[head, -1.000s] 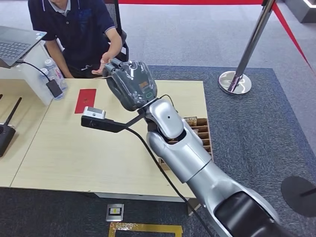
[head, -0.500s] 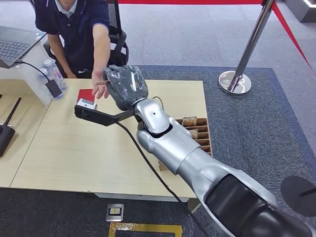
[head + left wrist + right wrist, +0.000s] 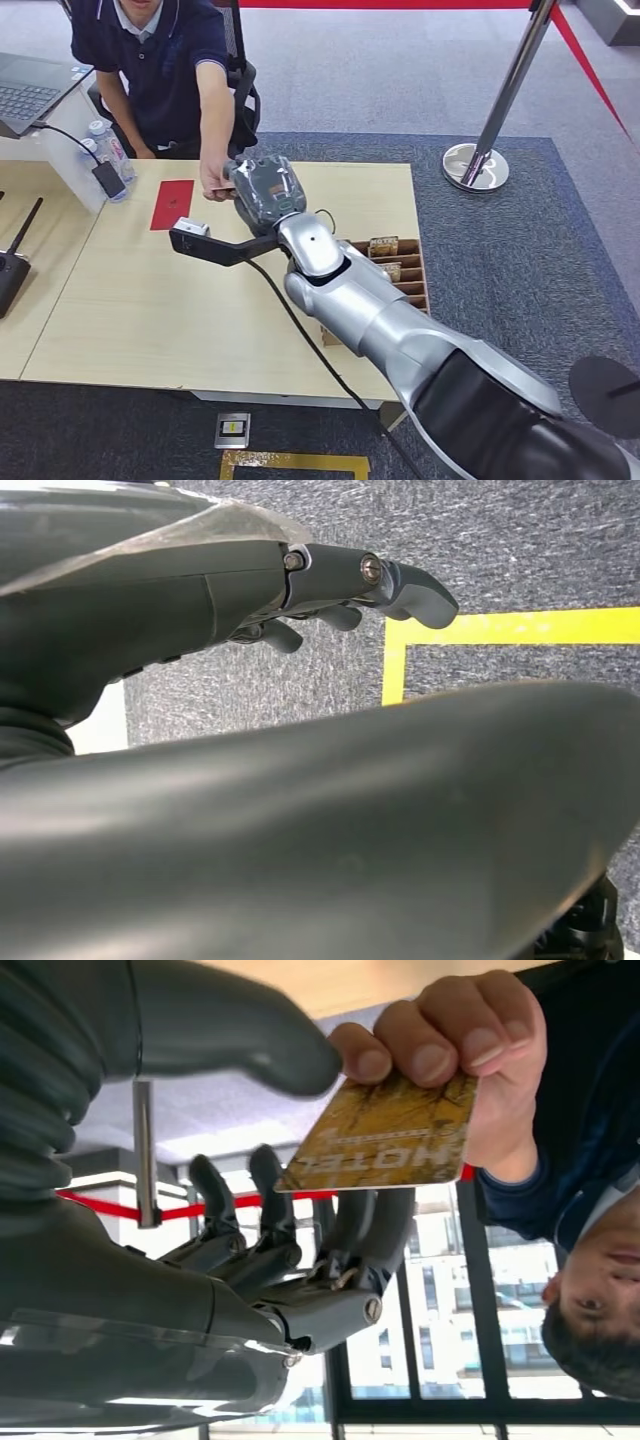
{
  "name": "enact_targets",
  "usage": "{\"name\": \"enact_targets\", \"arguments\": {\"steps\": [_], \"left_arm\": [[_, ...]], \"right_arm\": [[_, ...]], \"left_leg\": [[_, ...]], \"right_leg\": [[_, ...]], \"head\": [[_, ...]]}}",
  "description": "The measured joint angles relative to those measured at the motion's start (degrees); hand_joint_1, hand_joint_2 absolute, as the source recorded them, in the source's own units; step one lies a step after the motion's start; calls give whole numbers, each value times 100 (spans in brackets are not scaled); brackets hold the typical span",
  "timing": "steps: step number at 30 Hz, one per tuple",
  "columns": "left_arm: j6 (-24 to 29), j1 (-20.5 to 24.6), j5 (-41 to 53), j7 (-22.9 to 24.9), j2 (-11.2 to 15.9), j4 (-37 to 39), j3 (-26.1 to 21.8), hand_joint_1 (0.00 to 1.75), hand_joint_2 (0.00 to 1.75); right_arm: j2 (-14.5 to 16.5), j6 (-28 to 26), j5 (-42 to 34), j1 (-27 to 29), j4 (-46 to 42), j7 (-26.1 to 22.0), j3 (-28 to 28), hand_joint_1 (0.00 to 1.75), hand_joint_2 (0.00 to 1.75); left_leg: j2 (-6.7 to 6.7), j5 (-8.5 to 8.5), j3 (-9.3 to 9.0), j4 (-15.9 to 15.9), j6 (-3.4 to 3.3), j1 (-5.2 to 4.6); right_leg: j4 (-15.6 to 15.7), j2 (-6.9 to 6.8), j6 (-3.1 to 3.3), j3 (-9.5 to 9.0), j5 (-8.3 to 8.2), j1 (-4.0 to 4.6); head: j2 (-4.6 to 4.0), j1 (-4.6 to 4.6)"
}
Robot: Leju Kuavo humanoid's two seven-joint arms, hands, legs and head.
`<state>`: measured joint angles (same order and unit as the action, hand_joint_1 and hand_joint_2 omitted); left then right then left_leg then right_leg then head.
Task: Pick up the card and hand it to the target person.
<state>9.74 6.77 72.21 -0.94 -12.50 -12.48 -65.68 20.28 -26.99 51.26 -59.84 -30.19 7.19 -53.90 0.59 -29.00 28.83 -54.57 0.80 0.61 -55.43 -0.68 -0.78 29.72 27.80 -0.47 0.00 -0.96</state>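
Note:
A gold hotel card (image 3: 385,1130) is up between my right hand (image 3: 302,1190) and a person's hand (image 3: 453,1050). The person's fingers grip its far end. My thick thumb (image 3: 249,1040) touches the card's near corner and my dark fingers (image 3: 362,1240) lie behind its lower edge. In the head view my right hand (image 3: 264,190) reaches over the table's far side and meets the seated person's hand (image 3: 215,180). My left hand (image 3: 355,590) hangs over the carpet, holding nothing, fingers loosely out.
On the wooden table (image 3: 151,310) lie a red envelope (image 3: 173,204) and a cardboard card box (image 3: 396,262) under my forearm. A laptop (image 3: 30,90), bottles (image 3: 106,145) and a black remote (image 3: 11,270) sit left. A stanchion base (image 3: 477,165) stands right.
My right hand has swung back a little and lowered. The person has leaned in, reached out and taken hold of the card's far end.

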Motion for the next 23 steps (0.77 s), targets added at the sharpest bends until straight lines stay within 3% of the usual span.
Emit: {"name": "enact_targets", "arguments": {"steps": [5,9,15,18,23], "left_arm": [[31,0,-67,18,0,0,-5,0,0],[83,-1,-175,48,-1,0,-18,0,175],[115,-4,-369,29,-24,0,-143,0,175],[137,-14,-461,1,-50,0,-224,0,175],[186,-20,-531,-27,-82,0,-308,0,175]], "right_arm": [[0,-187,-538,-32,38,-265,-3,0,175],[0,-336,-1044,-54,-89,-690,114,0,175],[-71,-262,-601,363,-1076,-1501,890,0,175],[-196,-252,-149,946,-2045,-1793,1473,0,175],[-481,-407,506,2051,-3709,-1891,2101,0,175]], "left_leg": [[0,0,0,0,0,0],[0,0,0,0,0,0],[-1,-1,0,0,1,0],[-3,-4,1,0,0,0],[-2,-9,1,0,-3,-1]], "right_leg": [[0,0,0,0,0,0],[0,0,0,0,0,0],[2,0,0,2,0,0],[5,0,0,1,0,0],[13,0,-1,0,1,0]], "head": [[0,1],[0,0],[0,1],[0,0],[0,-1]]}}
